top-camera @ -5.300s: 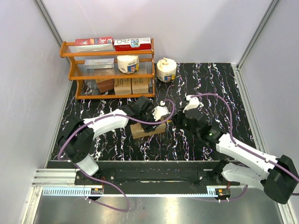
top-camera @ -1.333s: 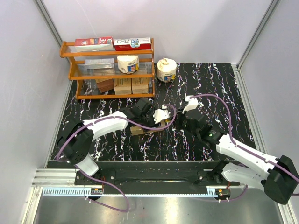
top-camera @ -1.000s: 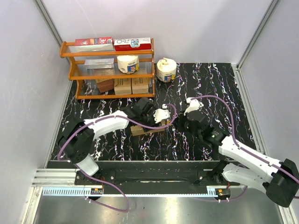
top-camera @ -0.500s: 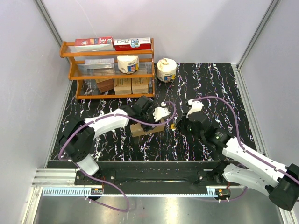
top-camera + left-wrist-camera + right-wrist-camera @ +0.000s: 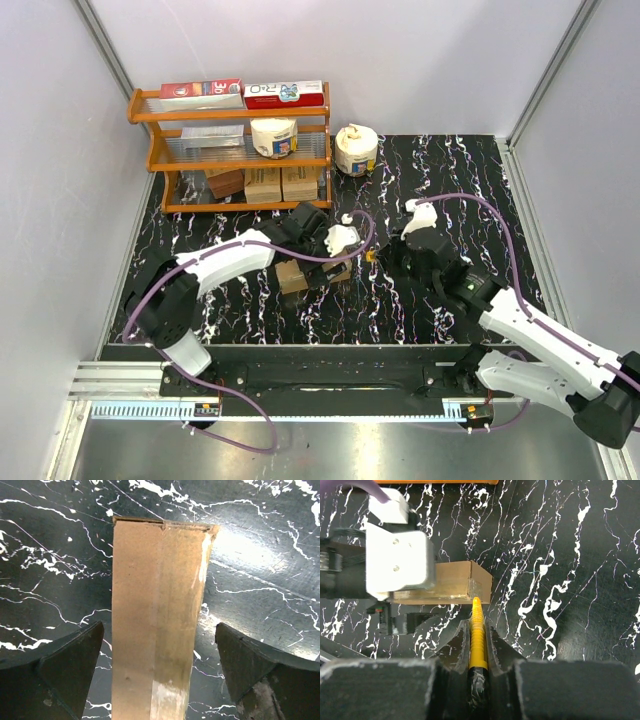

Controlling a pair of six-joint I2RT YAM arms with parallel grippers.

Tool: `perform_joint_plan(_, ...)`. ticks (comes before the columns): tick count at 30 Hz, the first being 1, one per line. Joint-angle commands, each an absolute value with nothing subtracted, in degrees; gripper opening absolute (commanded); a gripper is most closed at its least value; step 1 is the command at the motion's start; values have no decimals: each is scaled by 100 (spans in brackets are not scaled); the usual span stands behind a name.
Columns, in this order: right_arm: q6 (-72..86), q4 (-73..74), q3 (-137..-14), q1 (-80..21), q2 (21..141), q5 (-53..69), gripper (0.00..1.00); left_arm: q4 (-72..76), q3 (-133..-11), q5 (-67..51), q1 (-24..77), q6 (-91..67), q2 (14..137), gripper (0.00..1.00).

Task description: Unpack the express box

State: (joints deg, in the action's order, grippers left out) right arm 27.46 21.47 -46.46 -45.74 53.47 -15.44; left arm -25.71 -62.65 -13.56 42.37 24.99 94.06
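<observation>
The express box [image 5: 303, 277], a plain brown carton, lies flat on the black marbled table [image 5: 450, 190]. My left gripper [image 5: 318, 266] stands over it. In the left wrist view the express box [image 5: 157, 610] runs up between the spread fingers [image 5: 67, 662], with a gap on each side. My left gripper [image 5: 157, 672] is open. My right gripper [image 5: 477, 630] is shut on a yellow ribbed tool [image 5: 477, 630] with a black handle. Its tip is just short of the near end of the express box [image 5: 452, 580]. From above, the tool [image 5: 369, 256] points at the box's right end, ahead of my right gripper [image 5: 385, 258].
An orange wire rack [image 5: 150, 160] at the back left carries red-and-white cartons [image 5: 283, 93], a white roll and small brown boxes [image 5: 264, 183]. Another white roll [image 5: 356, 150] stands on the table beside it. Purple cables loop over both arms.
My left gripper's jaws have opened off the express box. My right arm has shifted slightly away from the near edge, still holding the yellow tool near the box's end.
</observation>
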Motion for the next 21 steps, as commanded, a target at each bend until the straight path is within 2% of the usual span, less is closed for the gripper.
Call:
perform_joint_plan(1,2724,2153,-4755,-4614,5379,-1582,0,-2408,-6618,-1626,4210,2408,8799,99)
perform_joint_plan(7,2795,2188,-4685,-4614,5493,-1486,0,-2198,-6627,-1442,4201,2268,8079,99)
perform_joint_plan(10,2751,2118,-4588,-4614,5659,-1179,0,-1584,-6408,-382,4192,1900,7614,99)
perform_joint_plan(11,2760,2031,-4553,-4614,5721,-1004,0,-1130,-6233,501,4201,1838,7498,97)
perform_joint_plan(14,2777,1742,-4386,-4614,5923,-643,0,-574,-6056,1839,4192,1530,7129,99)
perform_joint_plan(17,2821,1495,-4324,-4623,6231,-371,0,-754,-6221,2572,4166,1091,7058,99)
perform_joint_plan(21,2830,1301,-4490,-4623,6714,-167,0,-1457,-6494,2357,3965,390,7285,99)
